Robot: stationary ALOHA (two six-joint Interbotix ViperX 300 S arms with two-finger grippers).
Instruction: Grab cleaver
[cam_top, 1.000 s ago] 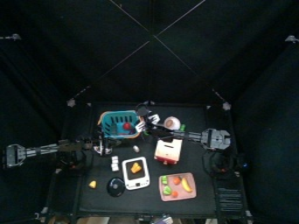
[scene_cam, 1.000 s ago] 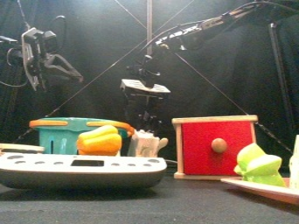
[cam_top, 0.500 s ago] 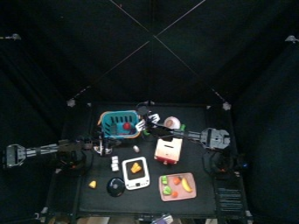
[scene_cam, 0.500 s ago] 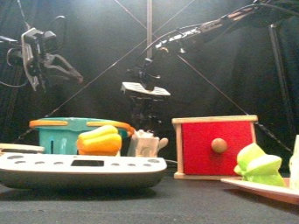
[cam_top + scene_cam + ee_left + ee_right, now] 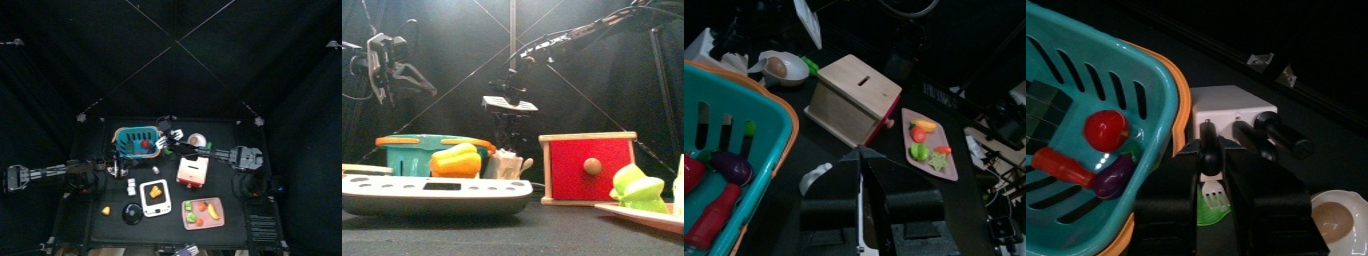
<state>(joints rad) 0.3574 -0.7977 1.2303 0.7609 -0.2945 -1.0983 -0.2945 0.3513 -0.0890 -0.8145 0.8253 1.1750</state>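
Down at centre frame in the front view, hangs right over the white knife block [image 5: 509, 165]: right gripper [image 5: 1211, 160], pointing down. Straddles one black handle, that of the cleaver [image 5: 1208, 138], slotted upright in the block with the blade hidden. Cannot tell whether clamped on that handle or only flanking it. Stands beside two more black handles in the same block. Touches, at the block's side, a teal plastic basket with an orange rim [image 5: 1106, 60], holding toy food in red, orange and purple.

Up at the upper left of the front view, well clear of the table things: left gripper [image 5: 859, 152], tips pressed together, empty. Faces, in its wrist view, a wooden box with a red front [image 5: 858, 95] and a pink tray of toy food [image 5: 946, 165].
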